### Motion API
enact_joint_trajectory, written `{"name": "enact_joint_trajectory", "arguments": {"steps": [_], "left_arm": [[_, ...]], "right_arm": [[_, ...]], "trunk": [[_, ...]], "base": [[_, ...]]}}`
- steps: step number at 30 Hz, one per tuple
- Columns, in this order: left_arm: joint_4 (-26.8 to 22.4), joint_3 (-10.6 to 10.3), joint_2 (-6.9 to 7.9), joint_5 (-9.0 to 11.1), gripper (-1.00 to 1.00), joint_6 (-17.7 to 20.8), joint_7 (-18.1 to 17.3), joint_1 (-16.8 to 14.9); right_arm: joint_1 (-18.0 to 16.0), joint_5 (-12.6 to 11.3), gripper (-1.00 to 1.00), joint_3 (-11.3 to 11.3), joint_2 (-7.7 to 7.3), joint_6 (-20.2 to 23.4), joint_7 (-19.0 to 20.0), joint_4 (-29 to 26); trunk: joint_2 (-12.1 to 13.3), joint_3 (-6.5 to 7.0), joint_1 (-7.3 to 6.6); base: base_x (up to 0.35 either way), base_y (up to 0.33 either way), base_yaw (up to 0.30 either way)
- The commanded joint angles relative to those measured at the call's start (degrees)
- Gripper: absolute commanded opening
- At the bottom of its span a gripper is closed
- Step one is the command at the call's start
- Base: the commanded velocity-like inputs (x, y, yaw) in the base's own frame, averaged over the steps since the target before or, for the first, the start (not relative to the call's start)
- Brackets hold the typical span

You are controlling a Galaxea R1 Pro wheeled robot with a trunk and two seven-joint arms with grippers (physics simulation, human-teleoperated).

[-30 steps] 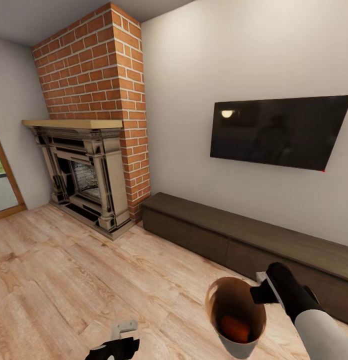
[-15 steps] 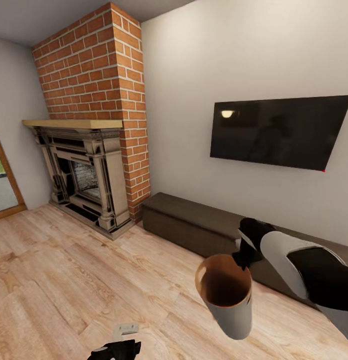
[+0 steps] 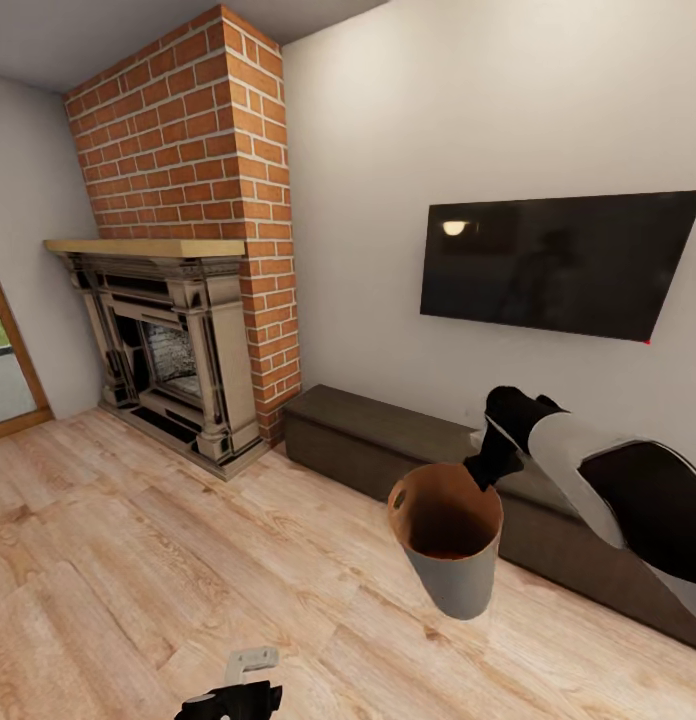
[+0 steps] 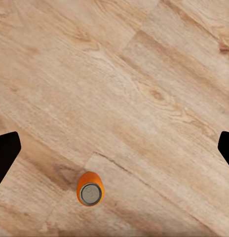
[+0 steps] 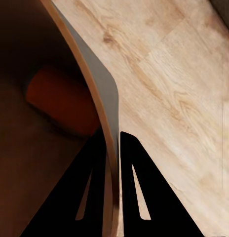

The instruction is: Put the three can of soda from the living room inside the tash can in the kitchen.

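Head view first: the right gripper (image 3: 485, 468) has the tash can (image 3: 450, 545) pinched by its rim and holds it up off the wood floor (image 3: 138, 560), in front of the low dark TV bench (image 3: 408, 450). The bin tilts, its mouth facing up and toward the camera, copper-brown inside, pale grey outside. In the right wrist view, the two dark fingers (image 5: 139, 192) are closed on the bin's wall, one inside and one outside, and deep in the shadowed interior sits an orange can of soda (image 5: 62, 101), lying against the bottom. That's one in the bin.

Over on the left wrist view, the left gripper (image 4: 114, 148) is spread wide, holding nothing, fingertips at either edge of the picture. Below it, a second orange can (image 4: 89, 188) stands upright on the floor planks, silver top showing, well apart from both fingers.

Behind it all stand the brick fireplace (image 3: 178, 300) and the wall TV (image 3: 558, 262): this is the living room.
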Motion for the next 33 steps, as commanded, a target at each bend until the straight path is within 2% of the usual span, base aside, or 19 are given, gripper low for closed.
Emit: {"name": "enact_joint_trajectory", "arguments": {"steps": [1,4,5,9,12,18,22,25,30,33], "left_arm": [[-0.01,0.00,-0.01,0.03,1.00,0.06,0.00,0.01],[-0.04,0.01,-0.02,0.10,1.00,0.60,0.02,0.04],[-0.05,0.02,-0.02,0.13,1.00,1.00,0.04,0.05],[-0.08,0.20,-0.02,0.20,1.00,1.54,0.08,0.06],[-0.08,0.30,-0.06,0.22,1.00,1.70,0.08,0.06],[-0.04,0.37,-0.11,0.23,1.00,1.79,0.09,0.07],[0.00,0.38,-0.15,0.29,1.00,1.80,0.09,0.07],[0.01,0.40,-0.23,0.30,1.00,1.82,0.14,0.07],[0.01,0.45,-0.28,0.31,1.00,2.02,0.13,0.07],[0.07,0.46,-0.28,0.37,1.00,2.09,0.14,0.07]], "right_arm": [[-0.10,-1.62,-1.00,-1.30,-0.16,0.40,0.74,-0.07],[-0.27,-1.60,-1.00,0.67,-0.48,0.40,1.38,-0.10],[-0.24,-1.59,-1.00,2.34,-0.49,0.40,1.54,-0.12],[-0.12,-1.59,-1.00,6.52,-0.17,0.40,1.76,-0.12],[-0.08,-1.58,-1.00,7.92,0.04,0.40,1.85,-0.11],[-0.13,-1.58,-1.00,8.50,0.04,0.40,3.30,-0.03],[-0.20,-1.58,-1.00,9.17,0.07,0.40,9.31,0.07],[-0.27,-1.58,-1.00,10.10,0.04,0.40,11.50,0.08],[-0.31,-1.58,-1.00,12.65,-0.06,0.40,12.76,0.03],[-0.32,-1.58,-1.00,13.15,-0.14,0.40,13.00,0.03]], "trunk": [[0.00,0.01,0.00],[0.00,0.01,0.00],[0.00,0.01,0.00],[0.00,0.01,0.00],[0.00,0.01,0.00],[0.00,0.01,0.00],[0.00,0.01,0.00],[0.00,0.01,0.00],[0.00,0.01,0.00],[0.00,0.01,0.00]], "base": [[0.000,0.000,0.000],[0.000,0.000,0.000],[0.000,0.000,0.000],[0.000,0.000,0.000],[0.000,0.000,0.000],[0.000,0.000,0.000],[0.000,0.000,0.000],[0.000,0.000,0.000],[0.000,0.000,0.000],[0.000,0.000,0.000]]}}
